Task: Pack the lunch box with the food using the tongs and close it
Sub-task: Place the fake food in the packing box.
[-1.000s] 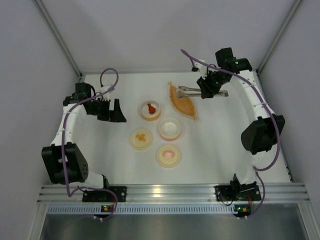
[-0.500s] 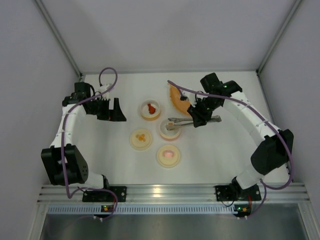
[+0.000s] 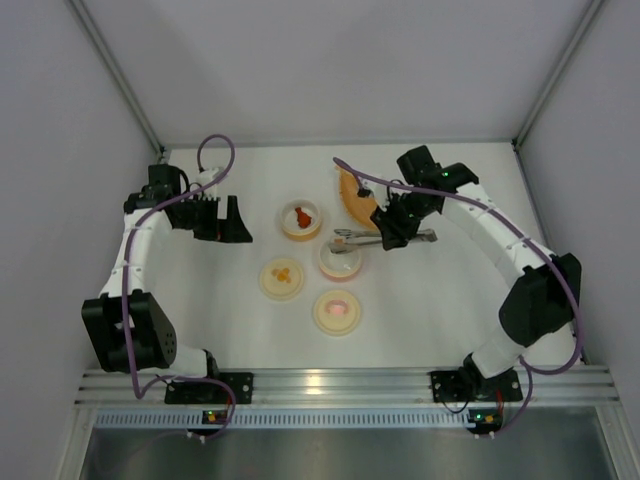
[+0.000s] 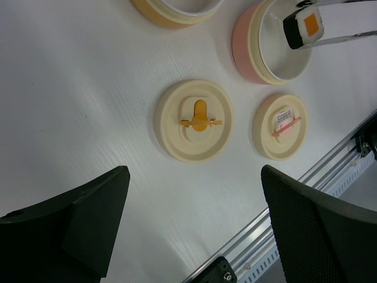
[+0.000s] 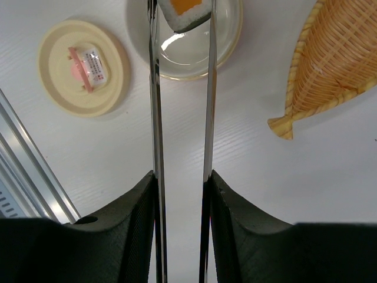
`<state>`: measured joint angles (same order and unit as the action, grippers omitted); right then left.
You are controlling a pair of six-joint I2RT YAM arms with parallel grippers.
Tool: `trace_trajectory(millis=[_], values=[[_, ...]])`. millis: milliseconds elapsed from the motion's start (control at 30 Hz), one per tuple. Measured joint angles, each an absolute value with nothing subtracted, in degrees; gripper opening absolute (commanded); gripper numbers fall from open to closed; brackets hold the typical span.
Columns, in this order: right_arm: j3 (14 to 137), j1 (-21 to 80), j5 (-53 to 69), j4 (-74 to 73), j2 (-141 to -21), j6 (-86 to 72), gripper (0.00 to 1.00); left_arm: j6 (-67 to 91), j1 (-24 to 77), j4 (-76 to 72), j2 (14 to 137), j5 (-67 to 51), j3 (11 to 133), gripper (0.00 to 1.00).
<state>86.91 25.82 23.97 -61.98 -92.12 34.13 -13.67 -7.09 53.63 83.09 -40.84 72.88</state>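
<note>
Left arm (image 3: 133, 245) bent at the elbow, left pincer (image 3: 228, 228) spread wide and holding nothing, right arm (image 3: 492, 226) stretched forward and turned inward, right pincer (image 3: 392, 232) clamped around the tongs (image 3: 362, 237).

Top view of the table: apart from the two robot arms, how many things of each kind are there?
Bowls: 2, orange bowl, pink bowl
Lids: 2, yellow-handled lid, pink-handled lid
Food pieces: 2, red lump, sushi roll
Tongs: 1
Wicker boat dish: 1
Total: 8
</note>
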Motion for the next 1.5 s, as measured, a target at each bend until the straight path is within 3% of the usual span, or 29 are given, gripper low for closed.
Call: trace_trajectory(millis=[200,833,1333,1500], values=[[84.47,26.35,23.9,-60.82,-92.53,33.85,0.19,-13.67,-7.09,53.63,83.09,-40.86,72.88,0.98],[81.73,26.52,23.33,-57.82,-93.45,33.34,0.5,-13.8,-7.09,53.6,83.09,-40.86,72.88,0.98],[83.79,26.04,24.14,-56.38,-90.35,29.67,0.41,-13.8,-7.09,53.6,83.0,-40.86,72.88,0.98],[83.66,19.0,26.44,-52.23,-84.9,24.03,0.4,-13.8,-7.09,53.63,82.28,-40.75,72.88,0.98]])
